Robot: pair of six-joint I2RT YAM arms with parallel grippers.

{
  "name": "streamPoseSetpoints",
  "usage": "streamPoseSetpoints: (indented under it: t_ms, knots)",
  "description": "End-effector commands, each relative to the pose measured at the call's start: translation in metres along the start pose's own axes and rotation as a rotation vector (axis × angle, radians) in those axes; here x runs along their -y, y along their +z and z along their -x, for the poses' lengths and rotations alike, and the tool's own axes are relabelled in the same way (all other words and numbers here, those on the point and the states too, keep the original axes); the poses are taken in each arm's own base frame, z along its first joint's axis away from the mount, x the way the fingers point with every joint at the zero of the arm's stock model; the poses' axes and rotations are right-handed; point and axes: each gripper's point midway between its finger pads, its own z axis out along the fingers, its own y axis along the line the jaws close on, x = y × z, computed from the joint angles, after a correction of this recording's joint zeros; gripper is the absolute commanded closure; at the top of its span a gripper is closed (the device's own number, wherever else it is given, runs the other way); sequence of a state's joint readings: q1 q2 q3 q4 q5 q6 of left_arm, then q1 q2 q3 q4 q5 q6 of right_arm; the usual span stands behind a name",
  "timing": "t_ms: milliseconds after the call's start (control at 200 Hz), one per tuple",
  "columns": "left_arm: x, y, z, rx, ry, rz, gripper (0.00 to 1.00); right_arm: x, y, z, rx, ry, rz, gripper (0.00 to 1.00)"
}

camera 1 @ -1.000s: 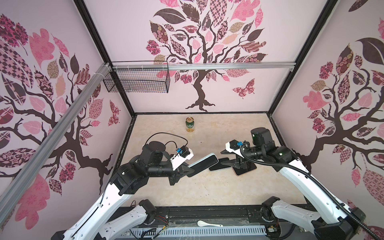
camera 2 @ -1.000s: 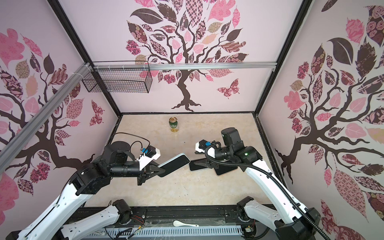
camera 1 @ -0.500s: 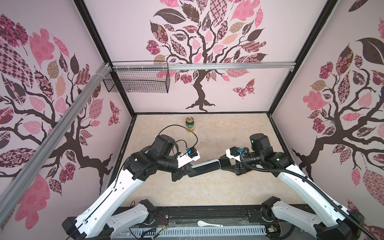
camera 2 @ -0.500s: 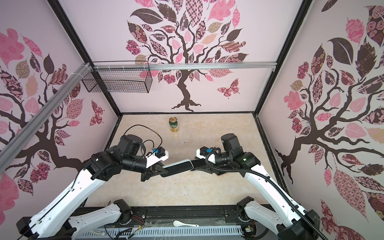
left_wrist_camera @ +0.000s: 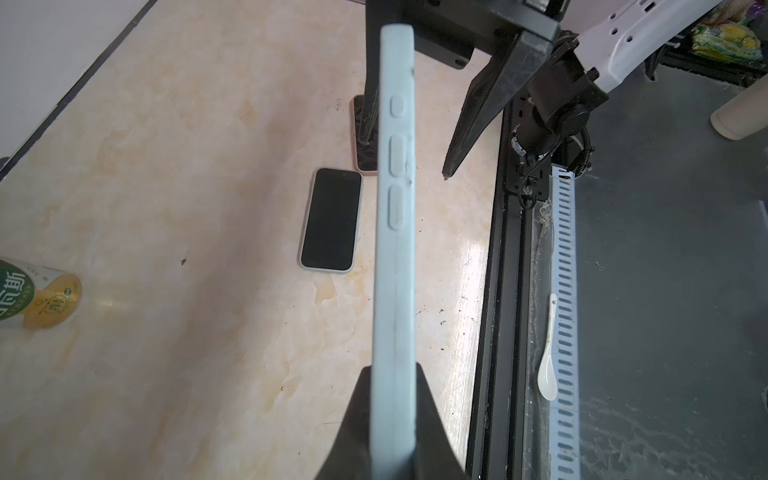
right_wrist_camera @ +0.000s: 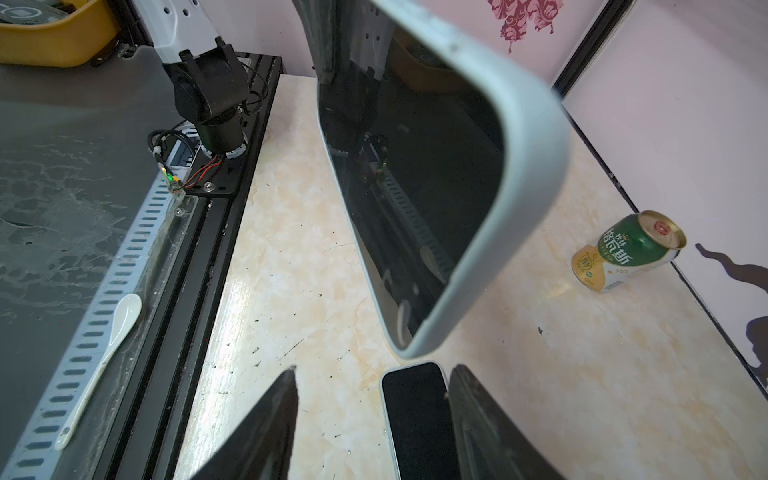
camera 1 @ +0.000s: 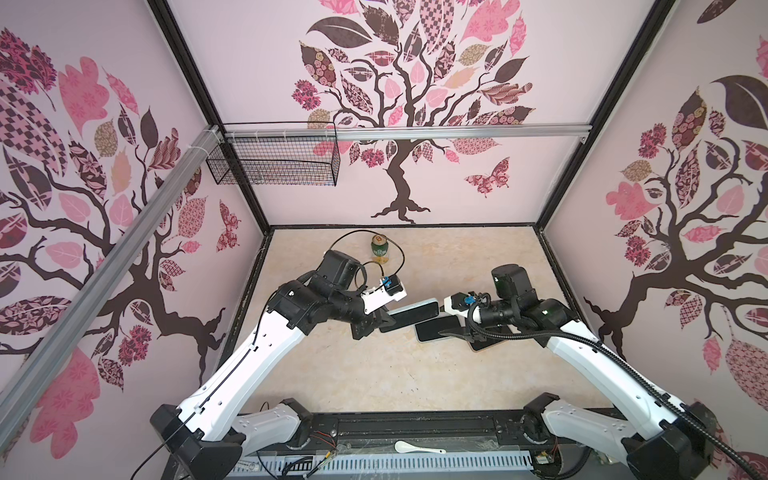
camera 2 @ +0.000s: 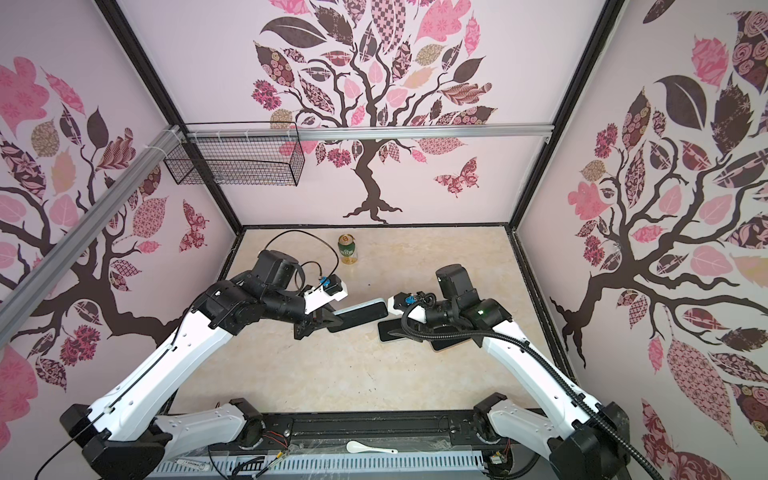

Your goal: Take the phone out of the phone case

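Note:
My left gripper [camera 1: 384, 322] [left_wrist_camera: 390, 368] is shut on one end of the pale blue phone case [camera 1: 415, 315] [camera 2: 359, 316] [left_wrist_camera: 395, 249], held edge-up above the table. The phone's dark screen [right_wrist_camera: 415, 187] still sits inside the case. My right gripper [camera 1: 442, 322] [camera 2: 395, 322] [right_wrist_camera: 372, 369] is open at the case's far end. In the left wrist view its fingers [left_wrist_camera: 469, 124] stand on either side of the case; in the right wrist view the case corner hangs just beyond the fingertips.
A second phone [camera 1: 436, 328] [left_wrist_camera: 332, 224] [right_wrist_camera: 419, 419] with a pale rim lies screen-up on the table under my right gripper, with a pinkish phone [camera 1: 484, 344] [left_wrist_camera: 361, 137] beside it. A green and gold can [camera 1: 379, 249] [right_wrist_camera: 627, 251] stands at the back. A white spoon [camera 1: 415, 448] lies on the front rail.
My left arm has carried the cased phone further back and turned it more edge-up. My right gripper has spread its fingers wider and come up to the case's free end.

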State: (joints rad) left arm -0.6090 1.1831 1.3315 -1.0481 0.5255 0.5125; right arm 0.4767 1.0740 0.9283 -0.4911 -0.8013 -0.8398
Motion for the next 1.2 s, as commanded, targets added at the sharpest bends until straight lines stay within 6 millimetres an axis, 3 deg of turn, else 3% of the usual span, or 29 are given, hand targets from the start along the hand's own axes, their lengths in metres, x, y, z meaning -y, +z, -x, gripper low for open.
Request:
streamPoseSetpoints:
  t_ms: [0, 405, 530, 605, 815, 1195]
  knots:
    - [-0.012, -0.007, 0.017, 0.060, -0.027, 0.065, 1.00, 0.008, 0.001, 0.006, 0.010, -0.045, -0.018, 0.35]
    - [-0.007, 0.007, -0.024, -0.061, -0.125, 0.092, 1.00, 0.009, 0.012, -0.005, 0.007, -0.040, 0.001, 0.27]
    - [-0.005, 0.005, -0.016, -0.021, -0.145, 0.078, 1.00, 0.009, 0.017, -0.009, 0.018, -0.034, 0.012, 0.25]
    - [0.008, 0.005, -0.012, 0.009, -0.073, 0.010, 1.00, 0.009, 0.019, -0.008, 0.027, -0.030, 0.023, 0.24]
    - [0.011, 0.005, -0.013, 0.009, 0.058, -0.050, 1.00, 0.005, 0.024, -0.005, 0.028, -0.055, 0.049, 0.23]
    - [0.014, 0.003, -0.015, 0.004, 0.121, -0.090, 1.00, -0.004, 0.027, -0.006, -0.001, -0.063, 0.071, 0.36]
